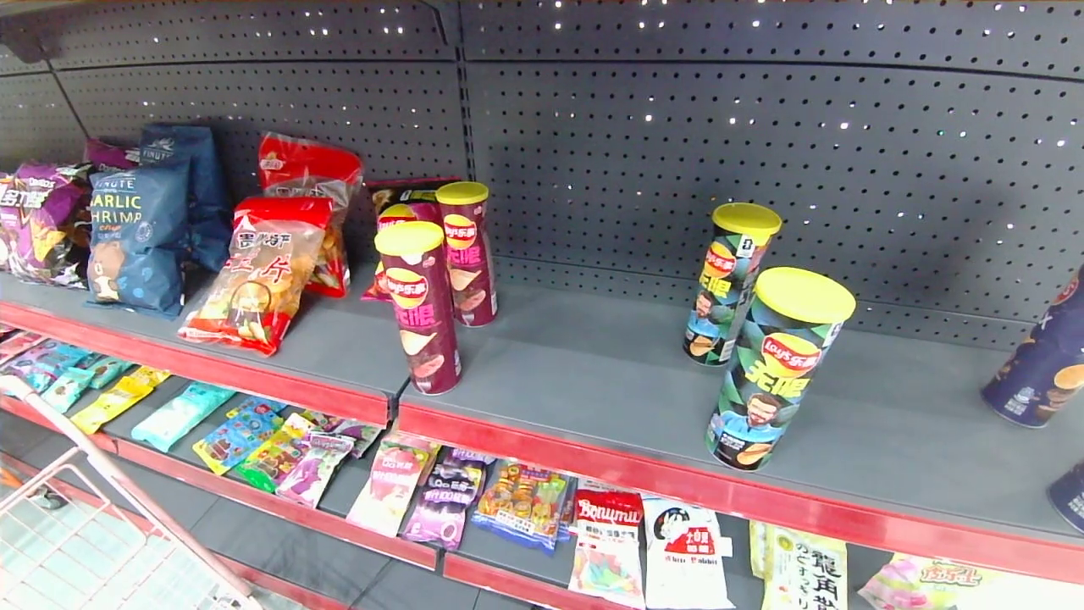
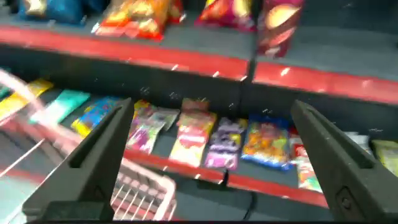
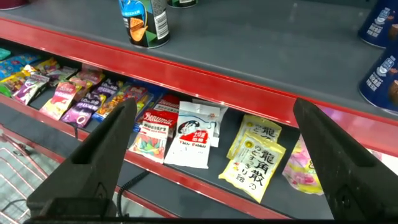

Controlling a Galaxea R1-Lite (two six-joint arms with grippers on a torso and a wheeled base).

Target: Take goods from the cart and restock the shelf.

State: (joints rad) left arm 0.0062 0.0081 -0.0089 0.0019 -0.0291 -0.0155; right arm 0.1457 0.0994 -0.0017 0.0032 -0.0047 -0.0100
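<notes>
The grey shelf (image 1: 593,381) with a red front edge holds two maroon chip cans (image 1: 421,305) and two green chip cans (image 1: 779,364) standing upright. The cart's pale wire basket (image 1: 76,525) sits at the lower left, below the shelves; I cannot make out any goods in it. In the left wrist view my left gripper (image 2: 211,109) is open with nothing between its fingers, hanging above the cart's wire rim (image 2: 143,193) and facing the lower shelf. My right gripper (image 3: 214,106) is open too and holds nothing, in front of the lower shelf beneath a green can (image 3: 144,23).
Snack bags (image 1: 254,271) lean at the upper shelf's left end. Dark blue cans (image 1: 1037,364) stand at its right end. Flat candy packets (image 1: 440,500) line the lower shelf. Bare shelf lies between the maroon and green cans.
</notes>
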